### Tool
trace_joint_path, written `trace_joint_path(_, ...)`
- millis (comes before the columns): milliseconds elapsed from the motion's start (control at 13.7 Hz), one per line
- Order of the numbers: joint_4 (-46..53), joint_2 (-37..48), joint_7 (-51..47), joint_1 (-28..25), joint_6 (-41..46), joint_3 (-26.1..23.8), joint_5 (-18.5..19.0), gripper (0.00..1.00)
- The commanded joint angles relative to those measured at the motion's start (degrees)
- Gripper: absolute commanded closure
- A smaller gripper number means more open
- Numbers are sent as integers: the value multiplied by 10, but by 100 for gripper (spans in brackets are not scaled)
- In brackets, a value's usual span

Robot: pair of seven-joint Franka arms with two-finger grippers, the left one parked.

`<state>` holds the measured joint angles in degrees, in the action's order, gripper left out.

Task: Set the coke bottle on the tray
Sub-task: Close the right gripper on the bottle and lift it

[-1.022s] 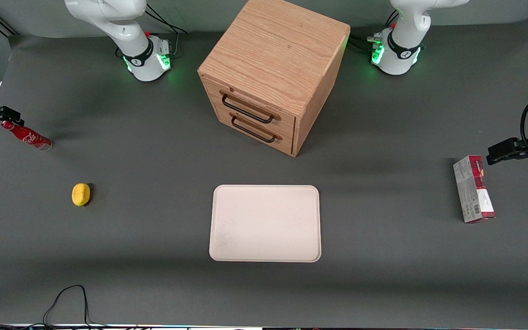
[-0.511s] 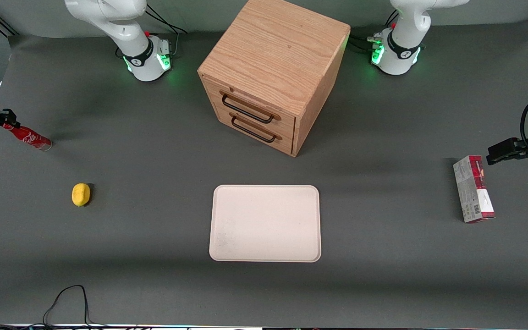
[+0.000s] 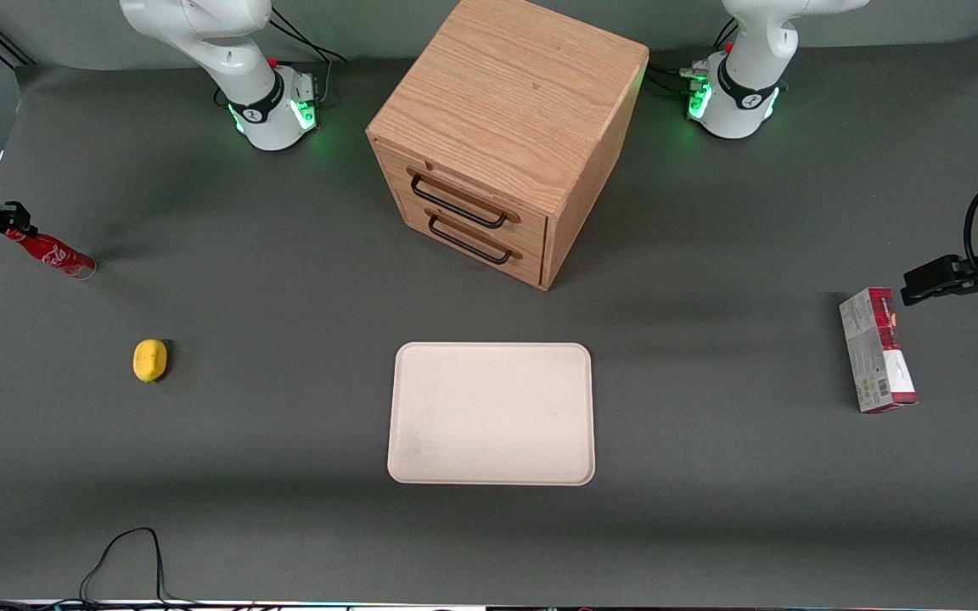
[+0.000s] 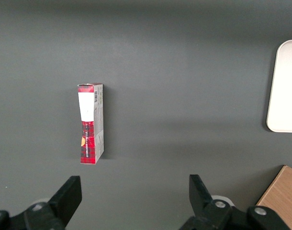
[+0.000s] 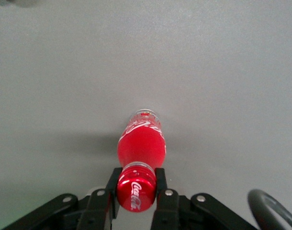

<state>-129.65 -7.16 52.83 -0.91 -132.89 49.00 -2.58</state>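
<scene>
The coke bottle [image 3: 54,255] is a slim red bottle with white script, tilted at the working arm's end of the table with its clear base low on the grey mat. My right gripper [image 3: 7,227] is shut on its red cap and neck. In the right wrist view the two black fingers [image 5: 160,178] press both sides of the cap, and the coke bottle [image 5: 141,143] points away toward the mat, with my gripper [image 5: 136,184] around the cap. The cream tray [image 3: 491,413] lies flat mid-table, nearer the front camera than the wooden drawer box, with nothing on it.
A yellow lemon-sized thing [image 3: 149,360] lies between bottle and tray, nearer the camera. The wooden drawer box [image 3: 508,136] stands mid-table, farther from the camera than the tray. A red-and-grey carton [image 3: 876,350] lies toward the parked arm's end, also in the left wrist view [image 4: 90,122]. A black cable [image 3: 120,556] lies at the front edge.
My gripper closed on the bottle's cap, while the bottle stayed in place, between one second ago and half a second ago. Since then nothing has visibly moved.
</scene>
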Motion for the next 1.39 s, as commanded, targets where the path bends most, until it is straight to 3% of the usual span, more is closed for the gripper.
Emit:
trace_joint_path(0, 21, 10, 15, -14, 30, 1, -21, 96)
trace_joint_path(438, 178, 27, 10, -39, 212, -3, -9, 100)
trace_joint_path(949, 475, 34, 8, -48, 502, -7, 11, 100)
trace_joint_path(1169, 555, 33, 5, -48, 573, -16, 10, 100)
trace_joint_path(1315, 560, 27, 3, -46, 577, -56, 7, 100)
